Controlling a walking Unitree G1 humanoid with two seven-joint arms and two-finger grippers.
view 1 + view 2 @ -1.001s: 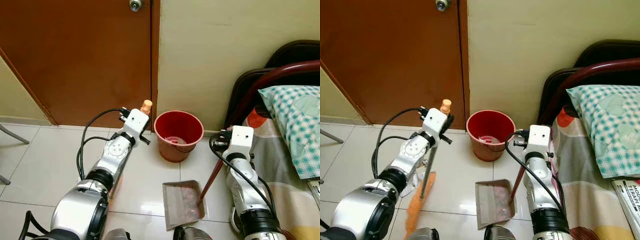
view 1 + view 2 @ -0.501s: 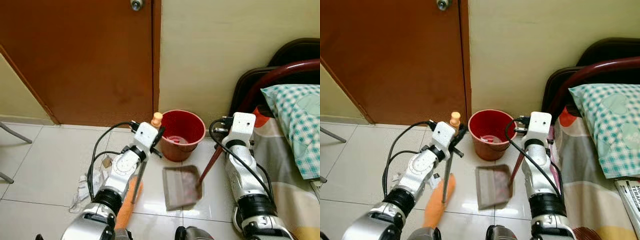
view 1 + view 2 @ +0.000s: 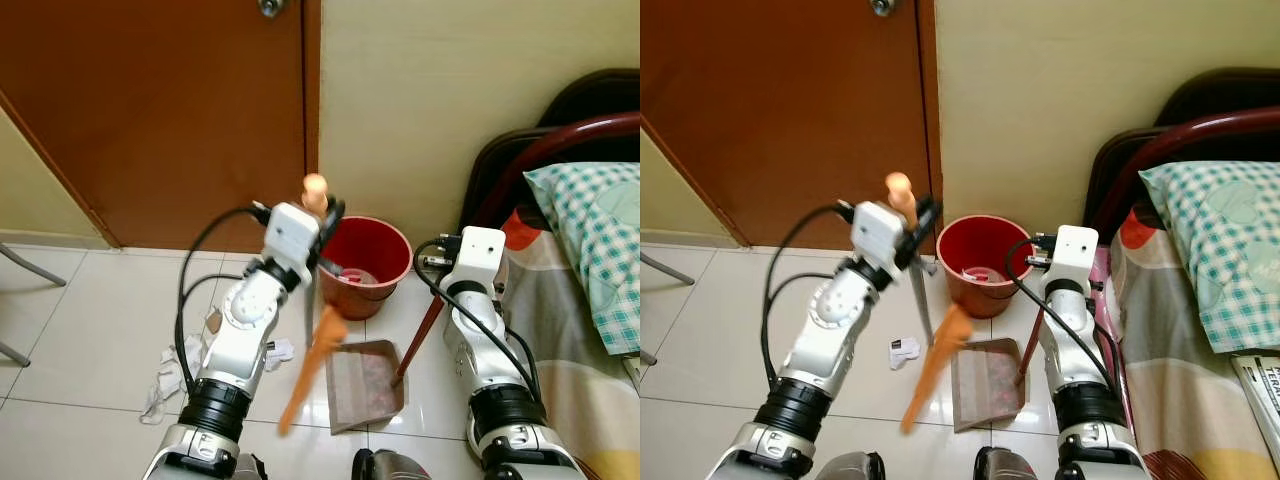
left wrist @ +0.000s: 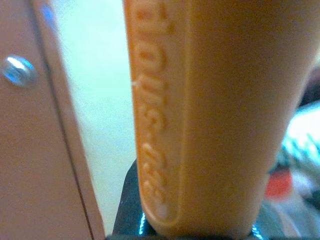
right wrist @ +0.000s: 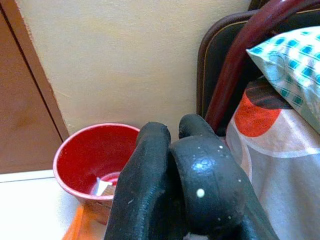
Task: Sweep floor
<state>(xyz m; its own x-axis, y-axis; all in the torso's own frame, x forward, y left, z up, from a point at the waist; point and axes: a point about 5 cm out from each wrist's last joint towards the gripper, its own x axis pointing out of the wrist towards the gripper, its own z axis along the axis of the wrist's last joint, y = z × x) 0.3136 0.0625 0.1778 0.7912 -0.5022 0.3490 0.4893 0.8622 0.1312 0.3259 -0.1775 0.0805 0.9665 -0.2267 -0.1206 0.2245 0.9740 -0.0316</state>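
My left gripper (image 3: 326,218) is shut on the broom's grey shaft just below its orange handle tip (image 3: 315,187), raised in front of the door. The broom's orange brush (image 3: 308,372) hangs tilted above the floor at the left edge of the grey dustpan (image 3: 366,386). The left wrist view has the orange handle (image 4: 200,115) close up. My right gripper (image 5: 174,131) is shut on the dustpan's dark red handle (image 3: 420,340), whose pan rests on the tiles holding reddish debris. A red bucket (image 3: 366,264) stands against the wall just beyond the pan.
A brown door (image 3: 150,120) is ahead on the left. On the right stands a bed with a checked pillow (image 3: 590,250) and a dark red frame (image 3: 560,140). Crumpled paper (image 3: 168,375) and a small scrap (image 3: 278,350) lie on the tiles. A chair leg (image 3: 30,270) is at far left.
My left arm has lifted the broom and swung it right, so the brush is off the floor beside the dustpan. The dustpan has shifted slightly. The camera has also moved.
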